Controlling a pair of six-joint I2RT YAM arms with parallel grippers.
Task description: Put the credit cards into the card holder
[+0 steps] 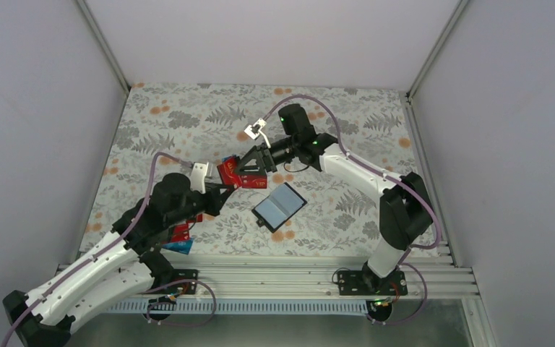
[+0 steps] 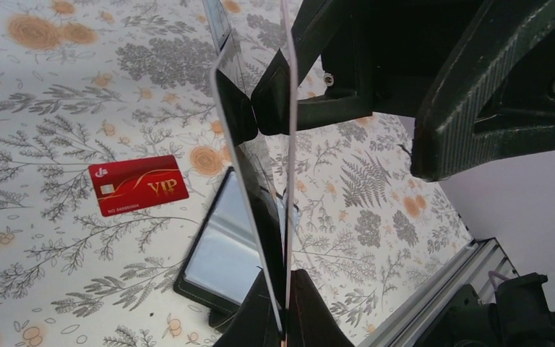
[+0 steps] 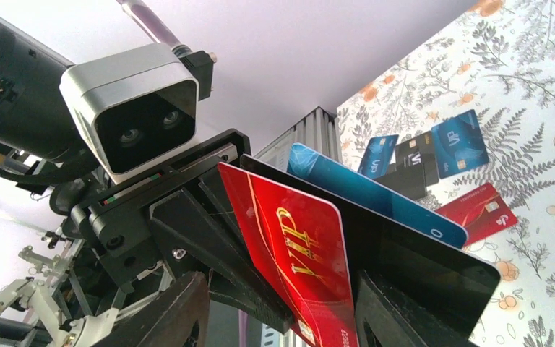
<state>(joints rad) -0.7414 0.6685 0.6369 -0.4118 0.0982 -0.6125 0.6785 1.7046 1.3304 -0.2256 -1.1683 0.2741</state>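
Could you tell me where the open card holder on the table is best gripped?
Probably across its narrow width, from straight above: the card holder lies open and flat, its two long edges clear on both sides.

A tablecloth (image 1: 188, 123) printed with grey fern leaves and orange blossoms is spread flat between plain white walls (image 1: 36, 108) on the left, back and right. Slanting aluminium corner posts (image 1: 105, 47) join the walls. Ribbed aluminium rails (image 1: 274, 278) run along the near edge
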